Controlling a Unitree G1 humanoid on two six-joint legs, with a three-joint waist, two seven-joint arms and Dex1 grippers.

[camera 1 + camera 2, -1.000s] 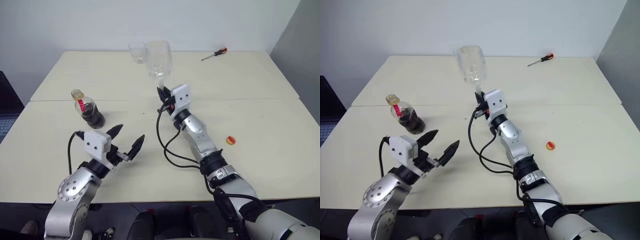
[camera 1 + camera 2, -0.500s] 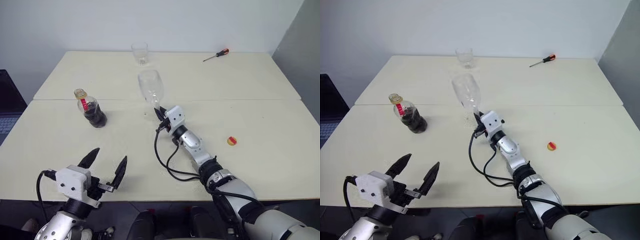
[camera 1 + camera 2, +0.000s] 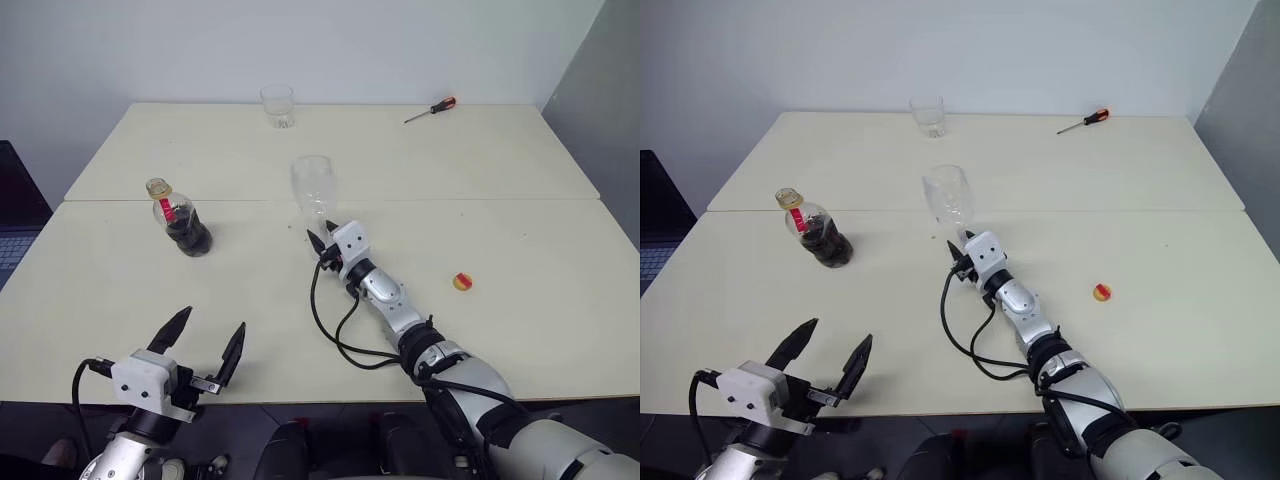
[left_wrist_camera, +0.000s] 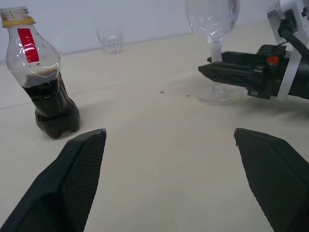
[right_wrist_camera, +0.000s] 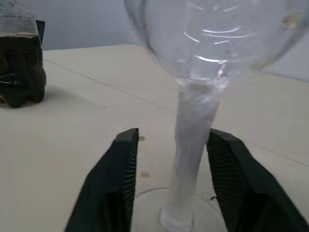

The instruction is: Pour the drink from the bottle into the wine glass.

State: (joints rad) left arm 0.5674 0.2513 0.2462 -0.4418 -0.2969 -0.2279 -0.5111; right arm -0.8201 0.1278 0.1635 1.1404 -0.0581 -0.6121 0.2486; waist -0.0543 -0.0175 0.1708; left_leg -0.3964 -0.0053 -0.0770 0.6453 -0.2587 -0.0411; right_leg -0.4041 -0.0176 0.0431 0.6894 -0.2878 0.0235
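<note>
Step in hand: setting the wine glass (image 3: 313, 190) upright on the tabletop (image 3: 520, 250) and letting go, judged from how it stands.
Wine glass: centre of the frame, empty, foot flat on the tabletop, bowl upright.
Right claw (image 5: 174, 193): released but close; its fingers (image 5: 116, 188) stand either side of the stem, a gap showing on one side, the other near or just touching.
Left claw (image 3: 205, 345): lower left of the frame, spread wide, holding nothing, well apart from everything.
Bottle (image 3: 180, 220): left of centre, upright, yellow rim on the neck; the drink (image 4: 50, 108) fills its lower body.
Doing it well: draw the right claw straight back along the line of its fingers, low and level, so neither finger catches the thin stem and tips the glass.
Next need: the left claw is the nearer one to the bottle; whether the cap is off I cannot tell.
Bystanders: tumbler (image 3: 277, 104) and screwdriver (image 3: 430, 109) along the top; small round thing (image 3: 461, 282) at right.
</note>
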